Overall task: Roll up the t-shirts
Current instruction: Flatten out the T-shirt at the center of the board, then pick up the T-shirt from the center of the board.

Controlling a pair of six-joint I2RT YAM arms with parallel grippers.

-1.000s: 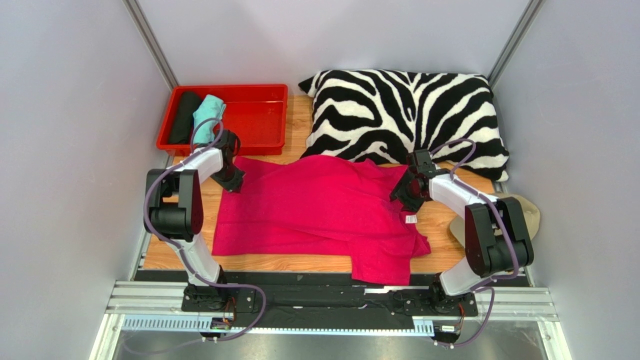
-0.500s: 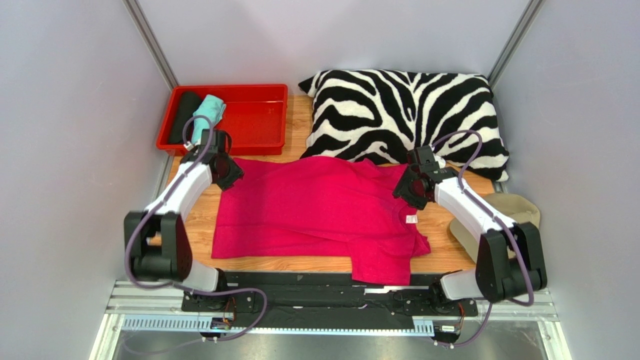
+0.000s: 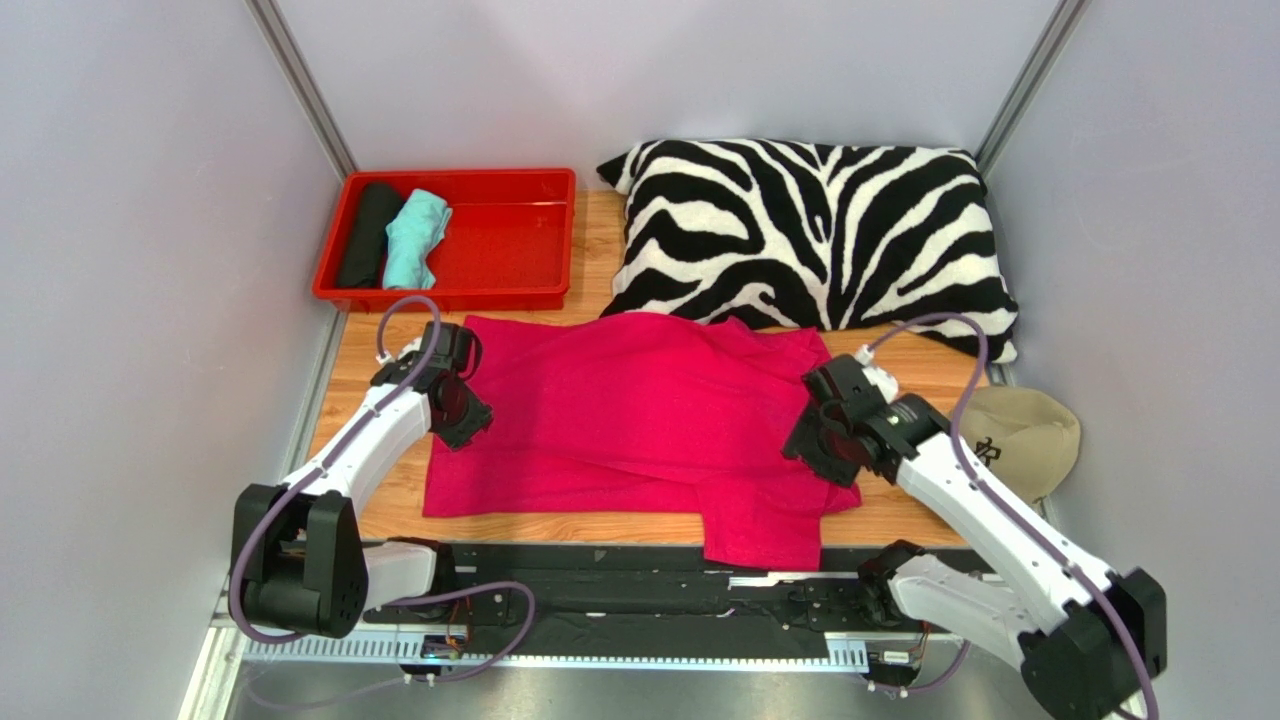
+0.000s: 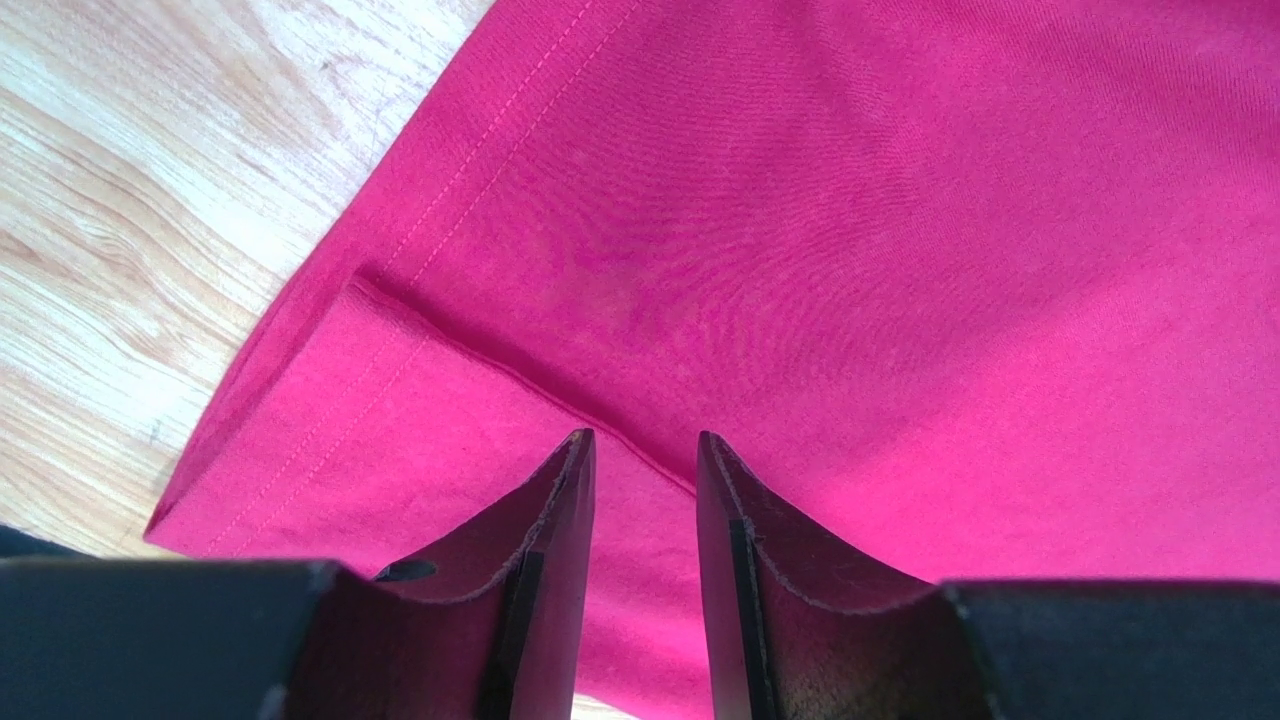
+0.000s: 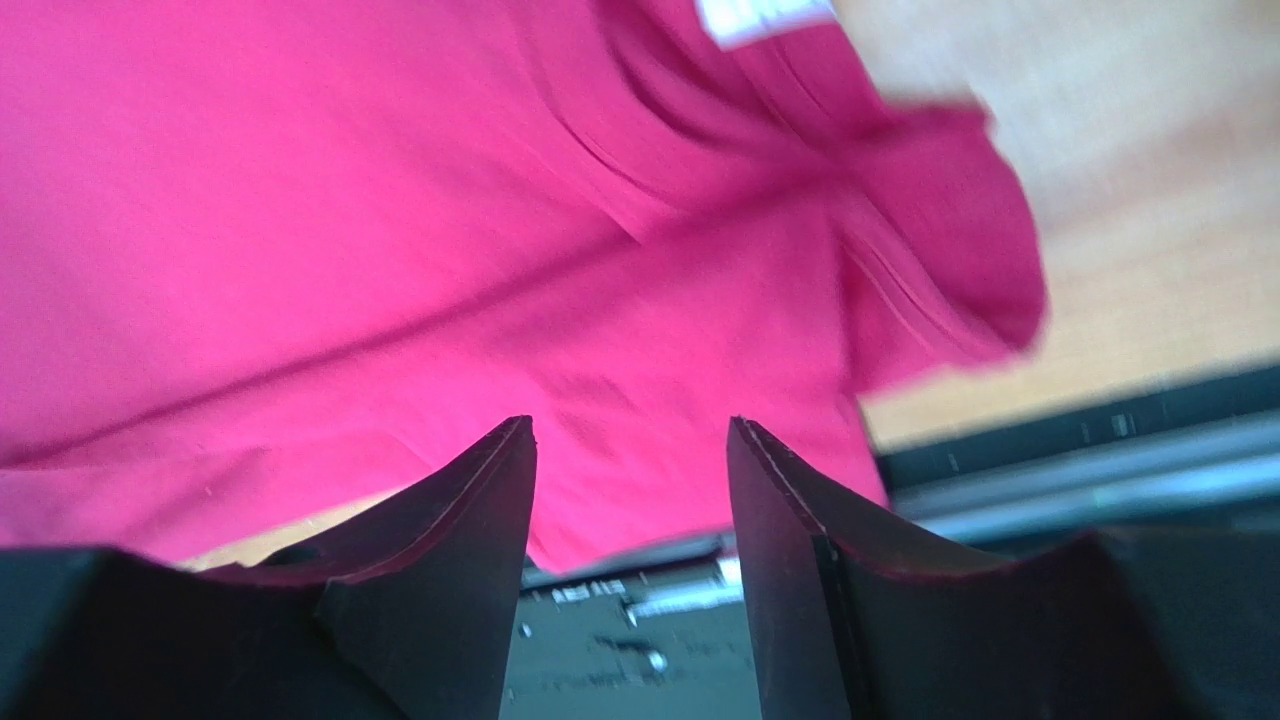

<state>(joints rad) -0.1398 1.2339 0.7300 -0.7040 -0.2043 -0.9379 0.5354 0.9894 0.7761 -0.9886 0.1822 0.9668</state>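
the right gripper point(image 5: 631, 435) hangs over the magenta t-shirt point(image 5: 376, 225), its two dark fingers point(image 5: 451, 570) spread apart with nothing between them. a white label point(image 5: 763, 15) sits on the cloth near a crumpled sleeve point(image 5: 962, 225). bare wooden table point(image 5: 1157, 180) and a dark metal rail point(image 5: 1082, 450) show beside the shirt's edge.

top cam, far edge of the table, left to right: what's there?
black roll → teal roll → zebra pillow. Both rolls lie in the red tray, so it has no slot of its own.
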